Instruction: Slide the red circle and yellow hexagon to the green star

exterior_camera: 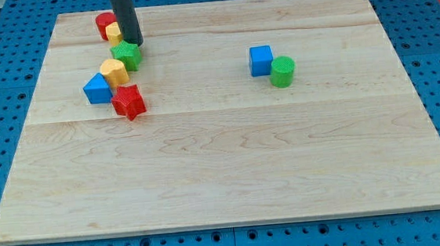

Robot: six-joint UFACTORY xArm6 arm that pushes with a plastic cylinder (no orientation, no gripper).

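Observation:
My tip point(134, 43) stands near the view's top left, just above the green star point(127, 56) and touching or nearly touching it. The red circle point(104, 26) lies left of the rod, by the board's top edge. A yellow block point(114, 33) sits against the red circle, partly hidden behind the rod; its shape is hard to make out. A second yellow block point(114, 71), which looks like a heart, lies just below and left of the green star.
A blue block point(98, 90) and a red star point(129, 103) sit below the yellow heart. A blue cube point(261, 60) and a green cylinder point(283, 72) stand together right of centre. The wooden board point(224, 178) lies on a blue perforated table.

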